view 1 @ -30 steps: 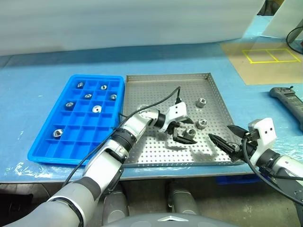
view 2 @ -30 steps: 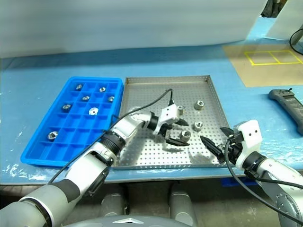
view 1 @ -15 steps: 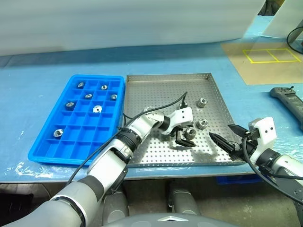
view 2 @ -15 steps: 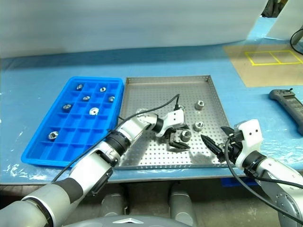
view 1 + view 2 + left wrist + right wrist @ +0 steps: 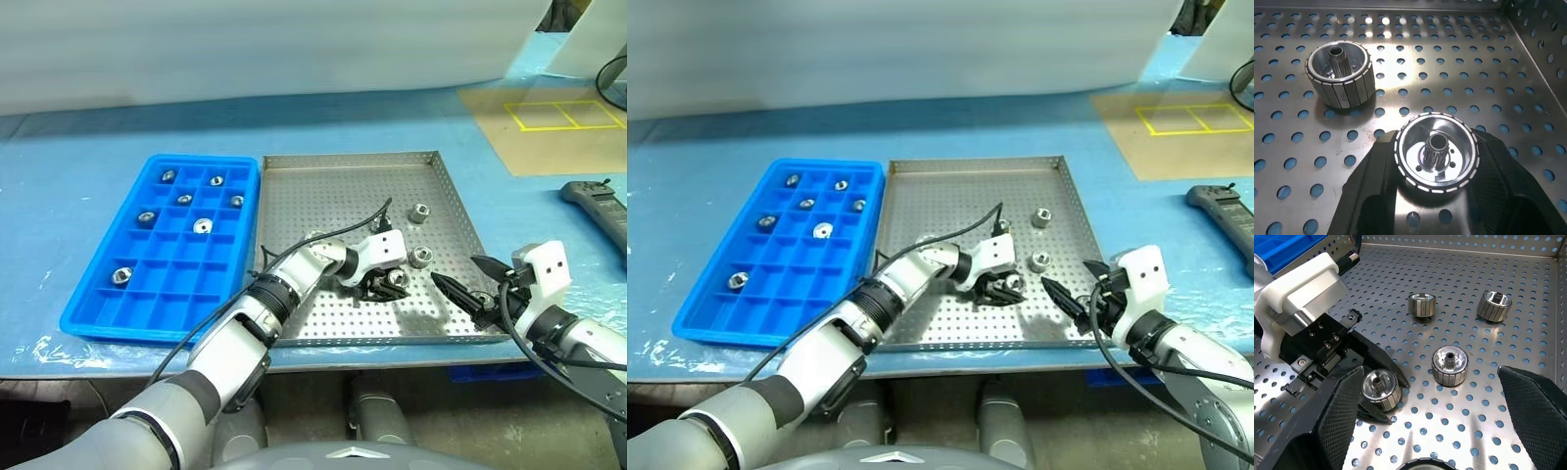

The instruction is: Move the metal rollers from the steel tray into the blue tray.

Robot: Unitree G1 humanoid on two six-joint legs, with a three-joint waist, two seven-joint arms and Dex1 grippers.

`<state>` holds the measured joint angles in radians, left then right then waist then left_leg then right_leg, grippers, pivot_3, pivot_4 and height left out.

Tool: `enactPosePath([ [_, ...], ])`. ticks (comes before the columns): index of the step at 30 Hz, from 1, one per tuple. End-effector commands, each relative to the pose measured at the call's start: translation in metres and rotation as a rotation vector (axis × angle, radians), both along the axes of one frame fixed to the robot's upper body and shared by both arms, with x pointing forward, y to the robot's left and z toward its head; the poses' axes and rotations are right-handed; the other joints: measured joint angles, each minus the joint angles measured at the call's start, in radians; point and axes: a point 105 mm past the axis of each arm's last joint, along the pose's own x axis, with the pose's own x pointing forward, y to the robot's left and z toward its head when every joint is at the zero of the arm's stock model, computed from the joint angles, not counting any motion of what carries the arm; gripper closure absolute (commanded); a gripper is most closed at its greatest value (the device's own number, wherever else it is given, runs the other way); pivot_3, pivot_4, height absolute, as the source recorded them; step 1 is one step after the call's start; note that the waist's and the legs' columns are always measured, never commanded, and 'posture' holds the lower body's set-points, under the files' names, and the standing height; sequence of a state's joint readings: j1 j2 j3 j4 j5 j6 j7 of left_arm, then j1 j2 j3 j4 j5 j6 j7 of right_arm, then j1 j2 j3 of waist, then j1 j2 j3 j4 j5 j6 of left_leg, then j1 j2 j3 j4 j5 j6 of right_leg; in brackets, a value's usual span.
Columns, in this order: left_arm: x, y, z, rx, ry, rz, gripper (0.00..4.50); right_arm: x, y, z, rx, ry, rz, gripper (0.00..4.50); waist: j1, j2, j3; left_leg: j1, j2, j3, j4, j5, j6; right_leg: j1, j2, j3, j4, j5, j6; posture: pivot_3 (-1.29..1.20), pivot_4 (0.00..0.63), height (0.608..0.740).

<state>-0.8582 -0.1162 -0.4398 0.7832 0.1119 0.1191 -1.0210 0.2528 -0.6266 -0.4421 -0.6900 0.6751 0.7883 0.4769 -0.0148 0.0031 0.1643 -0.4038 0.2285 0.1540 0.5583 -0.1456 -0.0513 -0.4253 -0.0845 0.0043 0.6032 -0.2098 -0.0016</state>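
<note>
Rollers (image 5: 420, 257) in both trays (image 5: 294, 186)

Perforated silver steel tray (image 5: 323, 186), blue tray (image 5: 93, 313)

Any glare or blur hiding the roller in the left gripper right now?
Left wrist view: sharp; the held roller shows clearly between the left gripper fingers, with bright glare spots on the steel tray far behind it. Right wrist view: sheen streaks on the tray floor, rollers readable. Left eye view: even light, soft shadow under the gripper, the roller small.
</note>
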Motion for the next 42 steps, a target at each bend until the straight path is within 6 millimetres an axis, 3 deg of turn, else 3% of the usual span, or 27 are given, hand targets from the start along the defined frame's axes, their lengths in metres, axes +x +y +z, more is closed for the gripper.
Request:
enactPosePath([
  [1,-0.002,-0.002,0.003,-0.018,-0.011,-0.008,2.77,0.000,0.008,0.015,-0.011,-0.069,0.033,0.00,0.000,0.000,0.000,0.000,-0.002,0.000,0.000,0.000,0.001,0.000,-0.002,0.000,0.000,0.000,0.001,-0.48,0.150,0.740],
  [7,0.003,0.001,0.005,-0.021,-0.017,0.013,2.77,0.002,0.009,0.016,-0.012,-0.074,0.036,0.00,-0.001,0.000,0.000,-0.001,-0.006,0.001,0.002,-0.003,0.005,0.001,-0.006,0.000,-0.001,-0.001,0.004,-0.47,0.150,0.740],
  [13,0.025,0.007,0.033,-0.145,-0.028,0.137,2.77,0.007,0.014,0.017,-0.006,-0.087,0.060,0.00,-0.001,0.000,0.000,-0.002,-0.006,0.001,0.002,-0.003,0.005,0.001,-0.007,0.000,-0.001,-0.001,0.005,-0.45,0.150,0.740],
  [17,0.048,0.026,0.059,-0.277,-0.077,0.305,2.77,0.014,0.021,0.019,0.006,-0.104,0.086,0.00,0.000,0.000,0.000,-0.002,-0.006,0.001,0.002,-0.003,0.005,0.001,-0.007,0.000,-0.001,-0.001,0.005,-0.41,0.150,0.740],
  [22,0.058,0.049,0.081,-0.394,-0.085,0.469,2.77,0.025,0.029,0.020,0.017,-0.113,0.135,0.00,0.002,0.000,0.000,-0.002,-0.006,0.001,0.002,-0.003,0.006,0.001,-0.007,-0.001,-0.001,-0.001,0.004,-0.36,0.150,0.740],
  [27,0.066,0.083,0.077,-0.351,-0.181,0.701,2.77,0.034,0.038,0.016,0.032,-0.101,0.193,0.00,0.004,0.000,0.000,-0.004,-0.005,0.001,0.002,-0.004,0.006,0.001,-0.007,-0.002,-0.002,-0.001,0.005,-0.28,0.150,0.740],
  [34,0.083,0.162,0.100,-0.312,-0.545,1.246,2.77,0.053,0.054,0.013,0.038,-0.095,0.299,0.00,0.010,0.000,0.000,-0.004,-0.005,0.000,0.003,-0.004,0.006,0.001,-0.007,-0.003,-0.001,-0.001,0.005,-0.15,0.150,0.740],
  [42,0.068,0.242,0.111,-0.112,-0.848,1.752,2.77,0.065,0.068,0.008,0.050,-0.078,0.390,0.00,0.041,0.000,0.000,-0.006,-0.005,-0.002,0.003,-0.004,0.006,0.000,-0.007,-0.005,-0.002,-0.001,0.005,-0.05,0.150,0.740],
])
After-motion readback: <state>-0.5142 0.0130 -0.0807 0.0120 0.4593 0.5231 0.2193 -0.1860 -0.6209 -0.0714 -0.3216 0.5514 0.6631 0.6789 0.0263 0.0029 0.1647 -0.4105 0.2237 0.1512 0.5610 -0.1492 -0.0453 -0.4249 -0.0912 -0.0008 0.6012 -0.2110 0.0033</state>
